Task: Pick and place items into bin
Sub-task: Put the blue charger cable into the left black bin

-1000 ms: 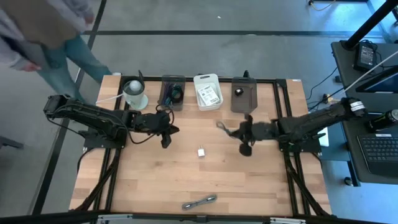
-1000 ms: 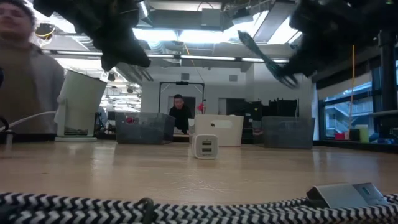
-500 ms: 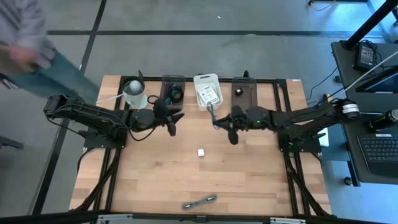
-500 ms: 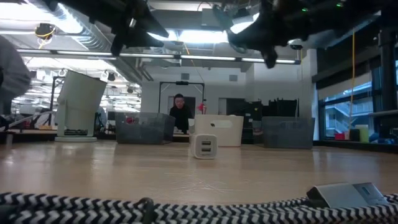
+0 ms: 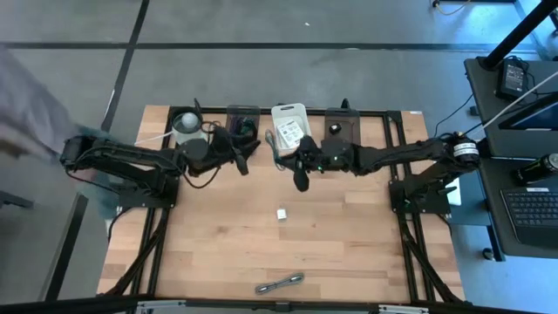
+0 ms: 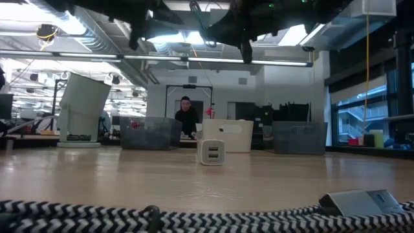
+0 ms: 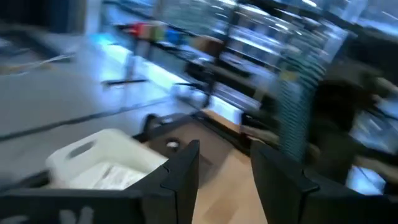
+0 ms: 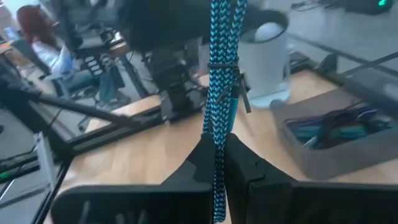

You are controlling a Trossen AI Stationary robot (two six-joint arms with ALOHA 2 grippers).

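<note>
My right gripper [image 5: 293,160] is shut on a teal braided cable [image 8: 221,56], high above the table just in front of the white bin [image 5: 290,127]. The cable shows as a thin line in the high view [image 5: 278,153]. My left gripper [image 5: 247,152] is open and empty [image 7: 225,167] at the near end of the dark bin [image 5: 241,127]. A white charger cube [image 5: 282,213] rests flat on the table's middle. A black-and-white braided cable [image 5: 279,283] lies near the front edge. My right gripper pinches the teal cable bundle [image 8: 218,134] between its two fingers, several strands together. The fingers come about level from the table's right. The bundle runs out past the fingertips, bound by a tie [image 8: 225,66], and is lifted clear of the table.
A pale round cup with a ball [image 5: 187,127] stands at the far left. A grey bin [image 5: 342,133] holding a small dark object stands right of the white bin. The white bin holds printed cards. A person's blurred clothing shows at the left edge [image 5: 26,105].
My right gripper has carried the teal cable up and toward the table's left and far edge, from right of centre to the front of the white bin. My left gripper has risen and moved toward the far edge, to the dark bin. The person at the left has moved.
</note>
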